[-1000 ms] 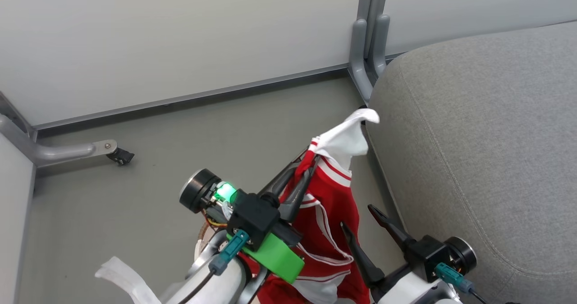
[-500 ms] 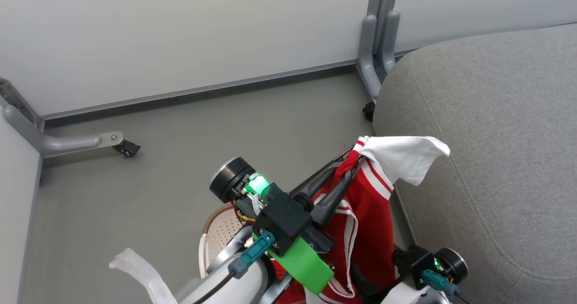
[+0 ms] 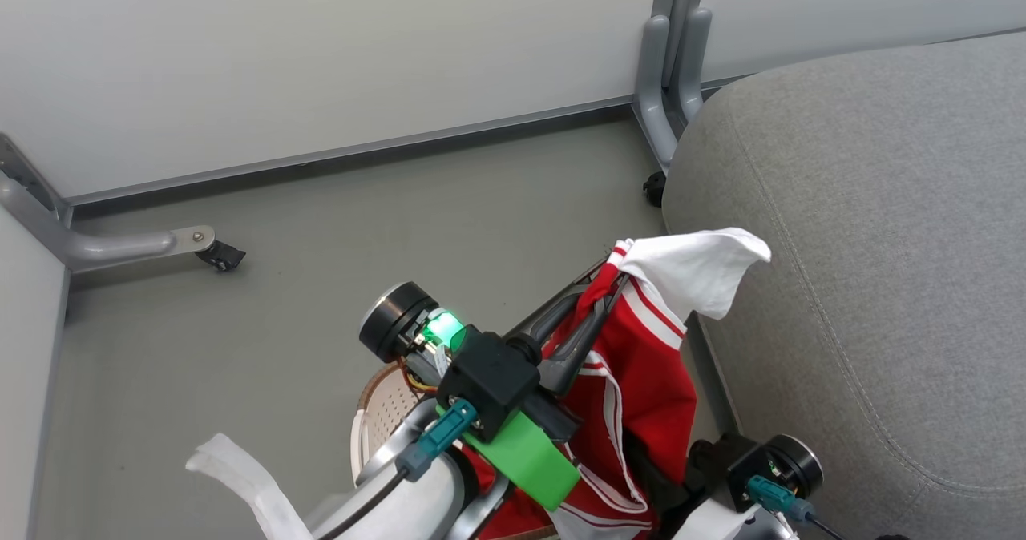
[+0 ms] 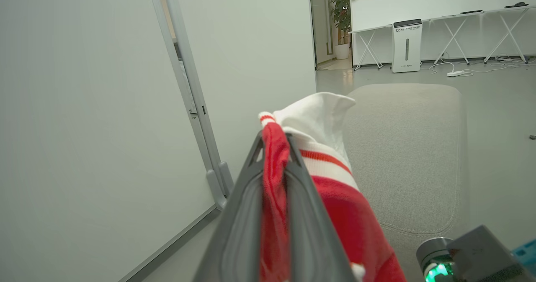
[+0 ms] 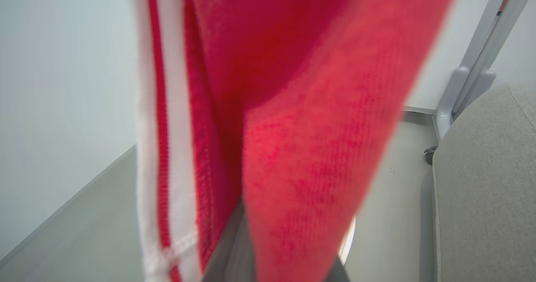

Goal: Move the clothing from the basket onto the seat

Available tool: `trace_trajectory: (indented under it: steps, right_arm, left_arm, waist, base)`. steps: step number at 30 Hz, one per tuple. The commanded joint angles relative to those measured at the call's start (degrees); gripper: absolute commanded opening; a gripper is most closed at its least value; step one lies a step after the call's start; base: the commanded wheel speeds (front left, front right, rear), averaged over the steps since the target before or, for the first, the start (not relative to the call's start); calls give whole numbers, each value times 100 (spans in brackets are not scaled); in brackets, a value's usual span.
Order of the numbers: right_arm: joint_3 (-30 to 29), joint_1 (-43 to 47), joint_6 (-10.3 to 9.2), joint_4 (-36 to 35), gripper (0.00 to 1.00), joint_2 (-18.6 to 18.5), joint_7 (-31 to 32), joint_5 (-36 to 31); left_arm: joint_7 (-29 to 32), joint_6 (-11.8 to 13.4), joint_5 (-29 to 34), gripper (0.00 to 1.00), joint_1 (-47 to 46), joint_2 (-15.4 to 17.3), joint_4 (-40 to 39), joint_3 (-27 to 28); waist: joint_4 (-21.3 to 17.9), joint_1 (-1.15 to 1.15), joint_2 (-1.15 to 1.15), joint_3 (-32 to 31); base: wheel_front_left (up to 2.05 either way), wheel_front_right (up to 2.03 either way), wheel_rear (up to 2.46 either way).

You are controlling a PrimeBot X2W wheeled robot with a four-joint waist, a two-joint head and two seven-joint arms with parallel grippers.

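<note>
— Red garment [image 3: 649, 380] with white trim, entry one: where do you have it?

— I have it up out of the basket [image 3: 385, 404], hanging in the air just beside the left edge of the seat [image 3: 866, 243]. White side stripes run down the cloth. Its white flap points toward the cushion, and I cannot tell whether it touches.

— Entry two, left gripper?

— Left gripper [image 3: 603, 284]: fingers pressed together on the top hem. My left wrist view shows red cloth sandwiched between them. The arm is raised, angled toward the seat's near corner.

— Entry three, right gripper?

— Right gripper [image 3: 705, 464]: low, between the hanging cloth and the cushion's side. Its fingers are closed, with a fold of the lower red cloth between them, as far as my right wrist view shows. That view is blurred at this range.

— Entry four, basket?

— Cream, perforated, brown rim, on the grey floor [image 3: 321, 267] under my left arm and mostly hidden by it.

— Surroundings?

— Pale wall panel [image 3: 321, 59] behind, and a grey metal leg [image 3: 120, 247] with a black castor at far left.
</note>
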Motion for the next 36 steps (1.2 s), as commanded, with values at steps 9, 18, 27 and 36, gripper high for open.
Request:
trace_trajectory:
  steps: [9,18,27,36]
  right_arm:
    - [-39,19,-2,-86,0,-20,-3,40]
    - [-113,-18,-2,-153,0,14,-3,-3]
    - [-419,-162,-2,-410,0,75,-3,-84]
    - [-857,-361,-2,-995,0,134,-3,-228]
  left_arm:
    - [-72,168,101,100,25,74,33,36]
    - [-40,207,39,100,25,99,109,26]
    - [-107,253,-208,100,183,207,440,181]
    - [-582,241,-227,100,264,435,1011,335]
  waist:
    - [-33,0,0,32]
    - [-73,0,0,88]
    - [-225,0,0,261]
    - [-682,0,0,702]
  base:
    - [0,0,0]
    - [0,0,0]
    - [0,0,0]
    - [0,0,0]
